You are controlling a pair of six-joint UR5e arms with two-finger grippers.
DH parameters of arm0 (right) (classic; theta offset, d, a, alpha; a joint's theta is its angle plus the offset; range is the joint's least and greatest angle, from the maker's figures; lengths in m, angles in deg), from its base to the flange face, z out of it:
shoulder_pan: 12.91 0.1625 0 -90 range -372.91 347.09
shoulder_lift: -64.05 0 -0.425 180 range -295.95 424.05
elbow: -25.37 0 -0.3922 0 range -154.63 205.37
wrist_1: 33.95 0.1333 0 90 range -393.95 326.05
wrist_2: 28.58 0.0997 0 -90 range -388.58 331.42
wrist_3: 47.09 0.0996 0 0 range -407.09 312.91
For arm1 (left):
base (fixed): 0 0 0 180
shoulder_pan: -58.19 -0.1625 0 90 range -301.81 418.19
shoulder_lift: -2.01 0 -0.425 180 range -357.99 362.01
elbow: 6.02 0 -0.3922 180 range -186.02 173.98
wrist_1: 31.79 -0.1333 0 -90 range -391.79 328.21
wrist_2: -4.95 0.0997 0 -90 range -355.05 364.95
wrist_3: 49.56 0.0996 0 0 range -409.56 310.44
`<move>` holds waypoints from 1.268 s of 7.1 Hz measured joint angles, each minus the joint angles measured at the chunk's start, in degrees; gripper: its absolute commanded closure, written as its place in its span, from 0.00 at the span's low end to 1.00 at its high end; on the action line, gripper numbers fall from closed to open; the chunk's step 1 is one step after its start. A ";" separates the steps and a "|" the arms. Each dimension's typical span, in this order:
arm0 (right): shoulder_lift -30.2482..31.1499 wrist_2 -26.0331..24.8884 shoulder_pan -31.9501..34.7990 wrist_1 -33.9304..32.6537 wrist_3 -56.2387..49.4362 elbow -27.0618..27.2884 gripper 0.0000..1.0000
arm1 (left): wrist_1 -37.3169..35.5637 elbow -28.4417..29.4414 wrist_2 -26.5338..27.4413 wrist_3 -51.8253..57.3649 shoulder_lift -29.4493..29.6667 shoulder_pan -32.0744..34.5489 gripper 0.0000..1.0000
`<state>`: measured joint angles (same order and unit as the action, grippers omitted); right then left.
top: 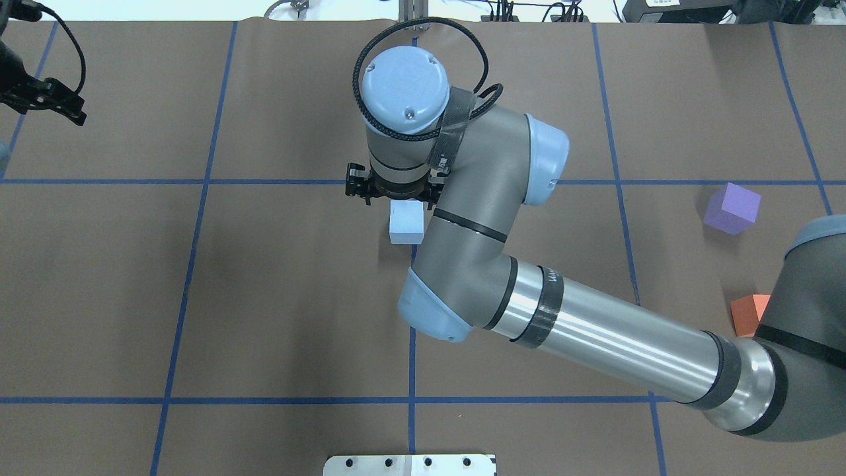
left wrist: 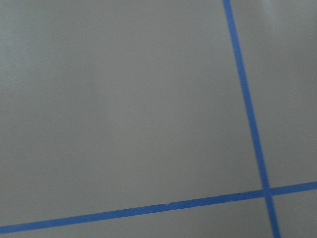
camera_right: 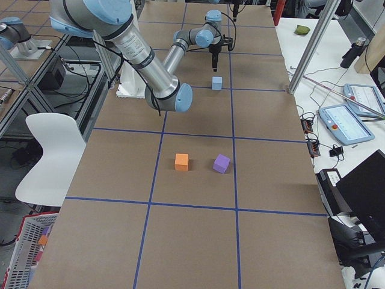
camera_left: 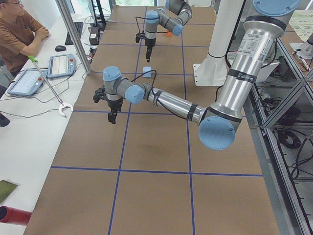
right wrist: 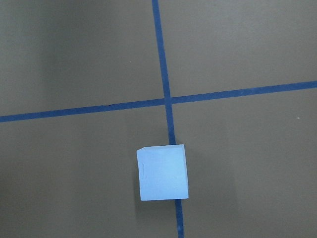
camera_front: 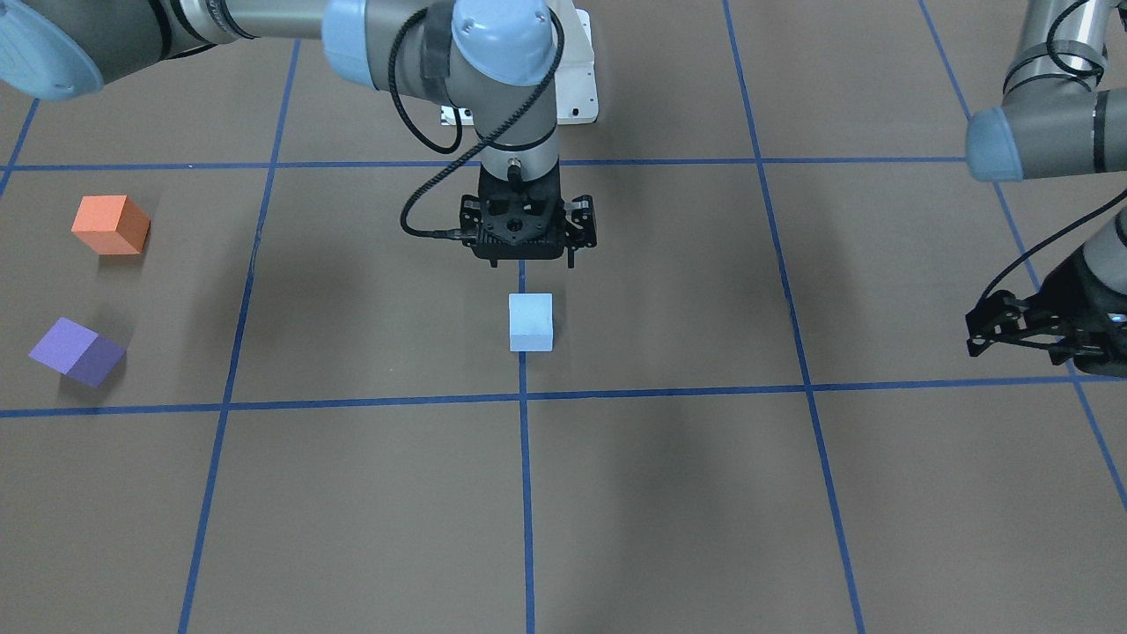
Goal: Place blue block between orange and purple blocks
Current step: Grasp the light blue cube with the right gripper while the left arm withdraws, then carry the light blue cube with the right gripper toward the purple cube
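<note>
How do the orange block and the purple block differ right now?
The orange block sits roughly square to the tape lines; the purple block is turned at an angle to them. The orange block lies nearer the robot's base; the purple block lies farther out. Both are similar-sized cubes, lying apart, neither held.

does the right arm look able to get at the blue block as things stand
Probably yes: the right gripper hangs just beside the blue block, above table level, and the block stands alone, with the orange block and purple block far off.
</note>
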<state>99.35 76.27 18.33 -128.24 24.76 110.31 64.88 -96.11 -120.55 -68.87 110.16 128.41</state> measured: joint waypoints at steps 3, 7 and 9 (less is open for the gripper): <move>-0.15 -3.27 -1.31 4.62 -4.22 -6.97 0.00 | 0.06 1.44 -0.01 2.84 -0.49 1.63 0.00; 0.95 -3.85 -1.58 5.61 -5.80 -8.52 0.00 | 0.10 1.79 0.13 2.98 -0.42 1.61 0.00; 0.87 -4.75 -2.24 9.80 -5.61 -11.37 0.00 | 0.15 2.23 0.08 2.96 -0.40 1.45 0.00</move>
<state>100.22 71.53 16.10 -118.44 19.15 98.94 65.04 -93.88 -120.47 -65.91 109.76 129.86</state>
